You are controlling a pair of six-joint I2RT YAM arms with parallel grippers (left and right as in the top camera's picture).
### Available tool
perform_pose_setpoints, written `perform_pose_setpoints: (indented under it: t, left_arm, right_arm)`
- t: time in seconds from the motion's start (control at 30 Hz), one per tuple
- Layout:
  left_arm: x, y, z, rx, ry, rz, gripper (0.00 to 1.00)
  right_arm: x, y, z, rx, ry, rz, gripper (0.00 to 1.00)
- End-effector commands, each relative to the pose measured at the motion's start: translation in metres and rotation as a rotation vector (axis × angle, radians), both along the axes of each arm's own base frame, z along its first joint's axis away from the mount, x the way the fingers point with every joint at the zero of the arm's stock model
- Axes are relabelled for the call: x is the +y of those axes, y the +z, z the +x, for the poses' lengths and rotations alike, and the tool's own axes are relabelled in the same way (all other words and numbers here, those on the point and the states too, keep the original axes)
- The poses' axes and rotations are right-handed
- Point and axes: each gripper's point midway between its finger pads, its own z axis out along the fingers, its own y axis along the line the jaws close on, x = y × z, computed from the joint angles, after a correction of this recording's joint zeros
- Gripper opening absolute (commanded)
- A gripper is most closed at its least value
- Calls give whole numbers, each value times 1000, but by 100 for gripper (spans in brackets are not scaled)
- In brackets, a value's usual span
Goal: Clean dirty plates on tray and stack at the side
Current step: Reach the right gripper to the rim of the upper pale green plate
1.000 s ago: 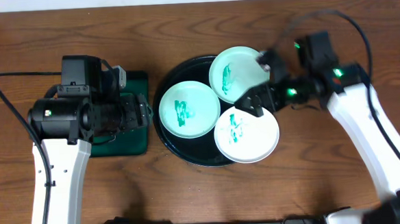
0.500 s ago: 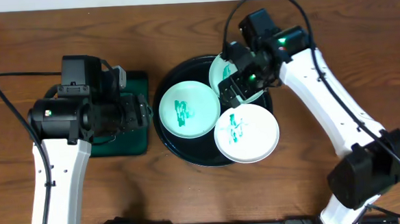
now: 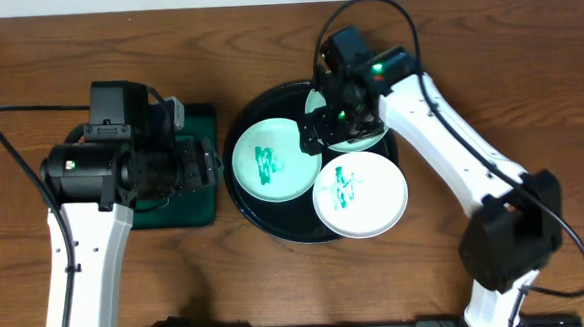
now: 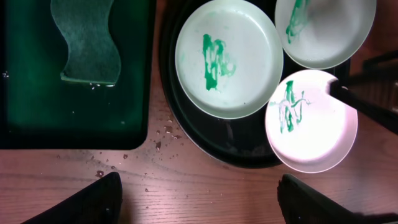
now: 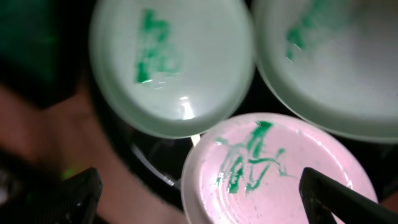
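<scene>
On the large round glossy black tray (image 3: 265,217) mid-table lie three small round pale plates (image 3: 276,159) with green smears, the right gripper (image 3: 327,132) hovering spread and empty over the far right one's left edge, much nearer them than the less widely spread left gripper (image 4: 199,202).

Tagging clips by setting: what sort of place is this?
Probably a lab bench staged as a dish-cleaning station, not a real kitchen: a wooden table, a black tray holding green-smeared plates, and a sponge lying in a wet green tray.
</scene>
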Motion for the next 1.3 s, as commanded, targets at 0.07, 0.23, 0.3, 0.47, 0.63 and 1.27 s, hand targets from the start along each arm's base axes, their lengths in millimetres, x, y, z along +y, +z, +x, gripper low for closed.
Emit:
perform_pose_setpoints:
  t: [0.07, 0.23, 0.3, 0.47, 0.63, 1.27]
  left_arm:
    - [-2, 2, 1, -5, -11, -6, 80]
    - [-2, 2, 1, -4, -11, -6, 80]
    - [-2, 2, 1, -4, -11, -6, 80]
    - [-2, 2, 1, -4, -11, -6, 80]
    - [-2, 1, -1, 4, -10, -6, 80]
    - [-2, 1, -4, 15, -10, -5, 80]
  right_arm:
    - [-6, -46, 3, 97, -150, -121, 90]
    - [5, -71, 1, 127, -130, -138, 85]
    - [11, -77, 1, 129, -120, -131, 80]
    - [29, -83, 3, 112, -92, -94, 72]
    - [31, -89, 7, 99, -151, -115, 70]
    - [26, -106, 16, 81, -254, -117, 66]
